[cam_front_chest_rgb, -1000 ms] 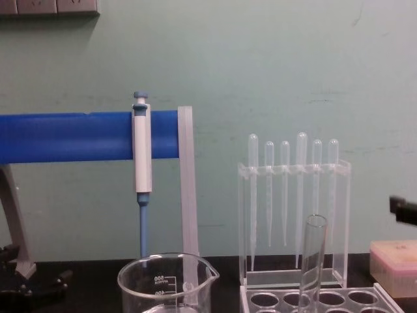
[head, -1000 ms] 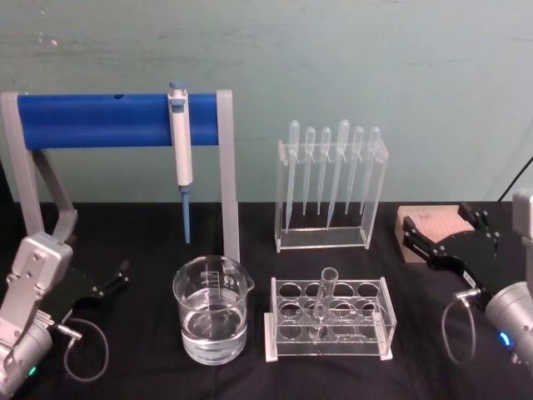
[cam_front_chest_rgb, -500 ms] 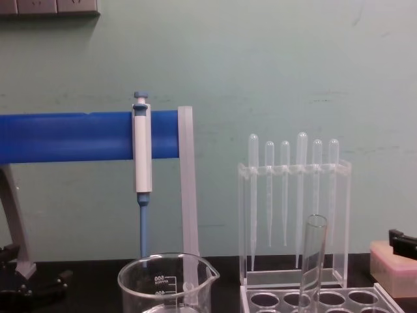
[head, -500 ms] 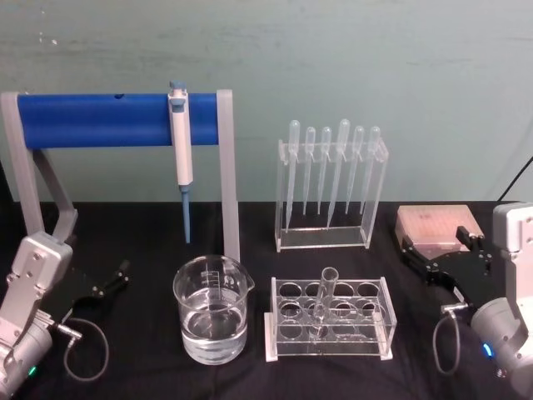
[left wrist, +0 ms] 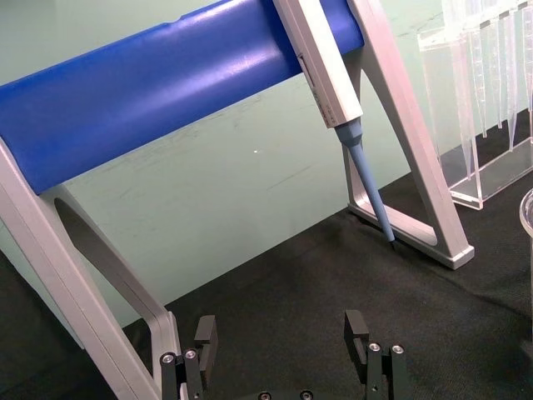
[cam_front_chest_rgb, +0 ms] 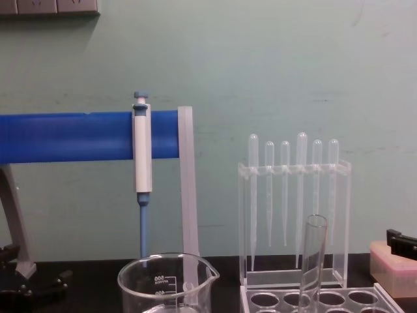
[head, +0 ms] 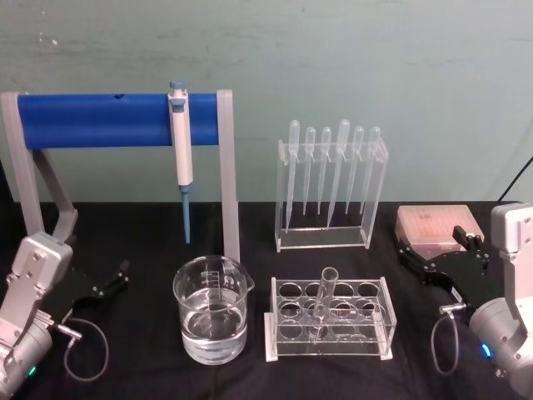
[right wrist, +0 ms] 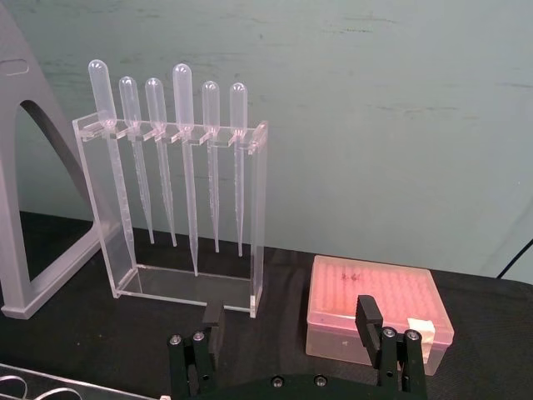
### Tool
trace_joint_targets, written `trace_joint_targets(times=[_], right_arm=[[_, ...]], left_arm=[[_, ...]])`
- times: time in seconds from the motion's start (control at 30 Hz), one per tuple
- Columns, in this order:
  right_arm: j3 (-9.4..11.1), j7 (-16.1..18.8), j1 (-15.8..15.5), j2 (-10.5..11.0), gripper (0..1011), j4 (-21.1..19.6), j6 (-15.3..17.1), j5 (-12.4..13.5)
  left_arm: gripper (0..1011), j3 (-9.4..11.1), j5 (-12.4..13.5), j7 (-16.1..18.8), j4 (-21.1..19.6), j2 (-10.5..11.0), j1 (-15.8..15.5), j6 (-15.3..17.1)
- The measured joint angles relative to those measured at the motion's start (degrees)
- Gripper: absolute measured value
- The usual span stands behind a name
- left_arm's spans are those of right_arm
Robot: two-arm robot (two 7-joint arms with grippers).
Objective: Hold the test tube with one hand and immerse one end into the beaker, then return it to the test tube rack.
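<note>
The test tube (head: 325, 293) stands leaning in a clear rack (head: 330, 333) at the centre of the black table; its open rim (cam_front_chest_rgb: 315, 222) rises in the chest view. Left of the rack sits the beaker (head: 211, 310), partly filled with clear liquid, with its spout and marks (cam_front_chest_rgb: 168, 282) in the chest view. My right gripper (head: 433, 248) hovers open to the right of the rack, in front of a pink box, empty (right wrist: 290, 318). My left gripper (head: 107, 283) rests open at the far left, also empty (left wrist: 281, 335).
A blue bar stand (head: 117, 119) carries a blue-and-white pipettor (head: 181, 150) behind the beaker. A clear holder with several thin pipettes (head: 331, 187) stands behind the tube rack. A pink tip box (head: 437, 223) sits at the back right.
My right gripper has come down and a little left, uncovering the pink box. The test tube, beaker and left arm have not moved.
</note>
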Motion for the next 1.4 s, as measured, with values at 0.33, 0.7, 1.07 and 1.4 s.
trace_joint_targets(times=[0.33, 0.7, 1.07, 1.4], right_arm=[[-0.06, -0.23, 0.00, 0.04, 1000, -0.05, 0.08, 0.02], [-0.07, -0.28, 0.00, 0.04, 1002, -0.09, 0.15, 0.05], [-0.07, -0.32, 0.00, 0.04, 1002, -0.09, 0.15, 0.06], [-0.07, -0.35, 0.00, 0.04, 1002, -0.09, 0.14, 0.06]], left_arm=[[1000, 0.00, 0.00, 0.00, 0.00, 0.00, 0.00, 0.00], [1000, 0.00, 0.00, 0.00, 0.00, 0.00, 0.00, 0.00], [1000, 0.00, 0.00, 0.00, 0.00, 0.00, 0.00, 0.00], [1000, 0.00, 0.00, 0.00, 0.00, 0.00, 0.00, 0.00]])
